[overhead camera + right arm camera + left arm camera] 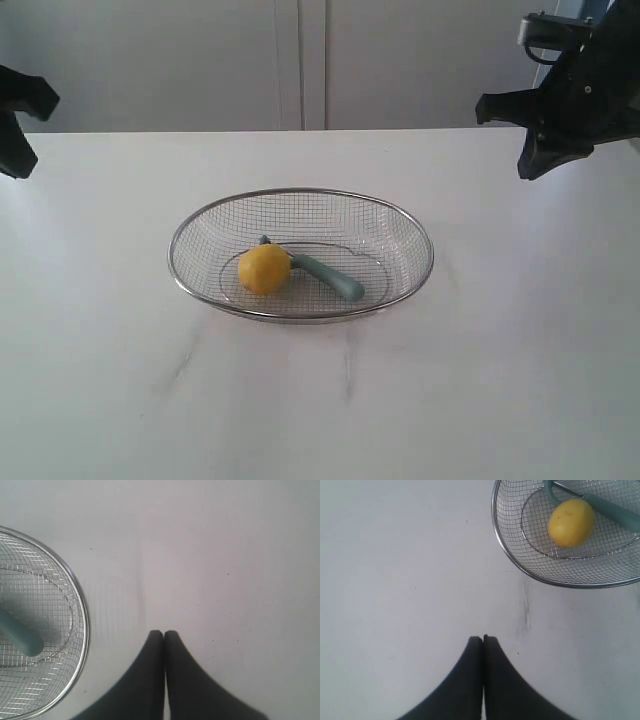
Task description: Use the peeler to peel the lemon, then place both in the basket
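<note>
1. Work surface. A white table [500, 350] carries the basket [395, 240], which stands near the middle of the table, slightly toward the far side.

2. Basket contents. The lemon [264, 268] rests on the mesh floor, left of the basket's centre. The peeler [330, 277] lies in the same basket, touching the lemon's right side. Its teal handle runs toward the near right of the basket floor. Its other end shows just past the far side of the lemon; the blade head itself is too small to make out in the exterior view. In the left wrist view, thin metal parts extend from the teal body beside the lemon.

3. Left gripper [483, 639]. The two dark fingers are pressed together with only a hairline seam between them, and they hold nothing. They sit over bare table, well apart from the basket, at the far left of the scene.

4. Right gripper [163, 633]. The fingers are likewise pressed together and empty. They sit over bare table to the right of the basket rim, not touching it. In the exterior view this arm sits at the far right.
</note>
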Available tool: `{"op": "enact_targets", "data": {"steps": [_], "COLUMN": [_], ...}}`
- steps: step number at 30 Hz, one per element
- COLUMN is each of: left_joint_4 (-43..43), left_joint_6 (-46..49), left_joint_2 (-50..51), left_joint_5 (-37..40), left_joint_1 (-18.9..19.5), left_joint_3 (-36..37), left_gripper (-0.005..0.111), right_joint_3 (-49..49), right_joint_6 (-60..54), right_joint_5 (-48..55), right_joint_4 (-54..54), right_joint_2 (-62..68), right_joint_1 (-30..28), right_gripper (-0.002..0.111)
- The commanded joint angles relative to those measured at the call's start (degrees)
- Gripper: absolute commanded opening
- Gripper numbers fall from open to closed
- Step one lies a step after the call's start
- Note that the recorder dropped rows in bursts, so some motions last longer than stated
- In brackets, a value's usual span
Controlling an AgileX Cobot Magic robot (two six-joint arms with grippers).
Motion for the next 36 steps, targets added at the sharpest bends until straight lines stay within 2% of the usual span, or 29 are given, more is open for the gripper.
{"op": "enact_targets", "data": {"steps": [1,13,22,27,32,36], "left_joint_4": [-0.08,0.53,1.14,-0.15,-0.05,-1.02], "left_joint_6": [0.15,0.15,-0.07,-0.07,-0.07,-0.07], "left_joint_2": [-0.54,-0.54,-5.8,-10.83,-15.76,-20.26], "left_joint_5": [-0.13,-3.74,-8.66,-16.77,-17.76,-17.76], "left_joint_1": [0.11,0.11,0.11,0.11,0.22,3.46], "left_joint_3": [0.39,0.39,0.81,5.2,11.52,17.4], "left_gripper": [0.0,0.0,0.0,0.0,0.0,0.0], "right_joint_3": [0.27,0.27,0.27,0.27,0.27,0.27], "right_joint_6": [0.11,0.11,0.11,0.11,0.11,0.11], "right_joint_5": [-0.36,-0.36,-0.49,-0.49,-0.49,-0.49], "right_joint_4": [-0.51,-0.51,-0.51,-0.51,-0.51,-0.51], "right_joint_2": [-0.56,-0.56,-0.56,-0.56,-0.56,-0.56], "right_joint_1": [-0.3,-0.3,-0.3,-0.3,-0.3,-0.3], "right_gripper": [0.0,0.0,0.0,0.0,0.0,0.0]}}
